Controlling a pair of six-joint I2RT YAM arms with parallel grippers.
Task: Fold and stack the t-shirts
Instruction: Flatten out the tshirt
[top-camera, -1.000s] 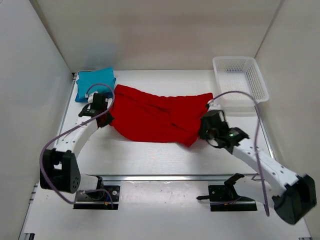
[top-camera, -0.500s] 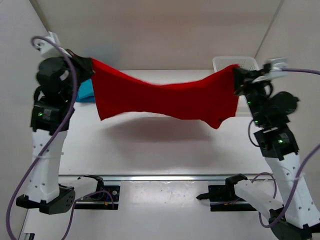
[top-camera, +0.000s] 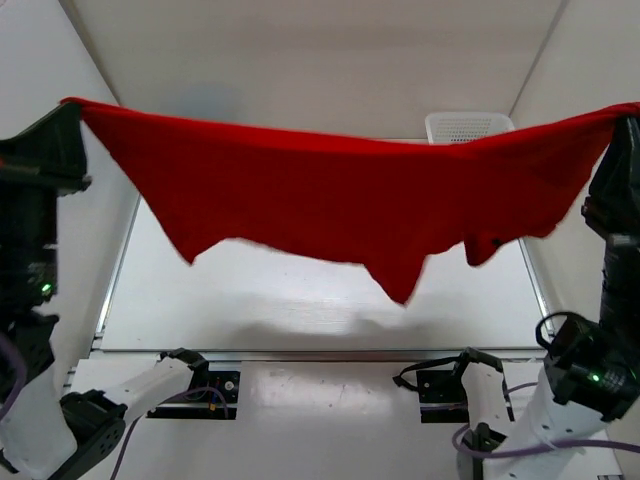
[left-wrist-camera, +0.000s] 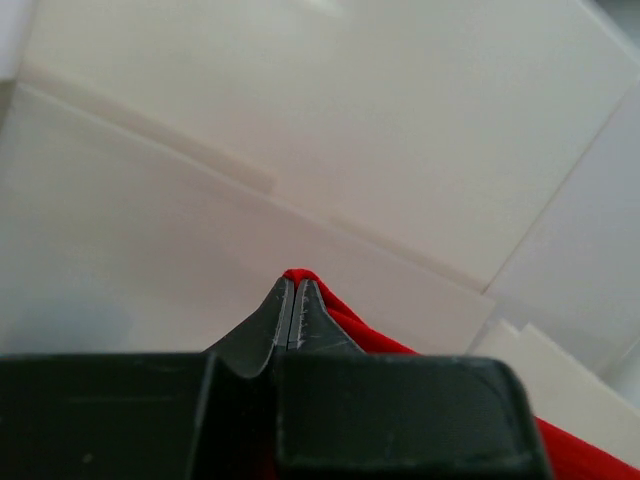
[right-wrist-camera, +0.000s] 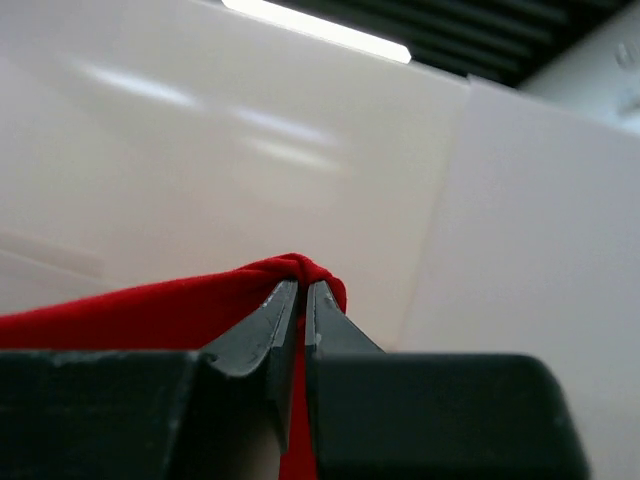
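Bright red cloth t-shirt (top-camera: 340, 200) stretched across upper frame, corners pinched by left end effector (left-wrist-camera: 292, 290) and right end effector (right-wrist-camera: 303, 292).

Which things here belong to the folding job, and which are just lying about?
Job: red shirt, held up spread; left gripper and right gripper, each shut on one end of it.
Lying about: basket, behind the shirt.
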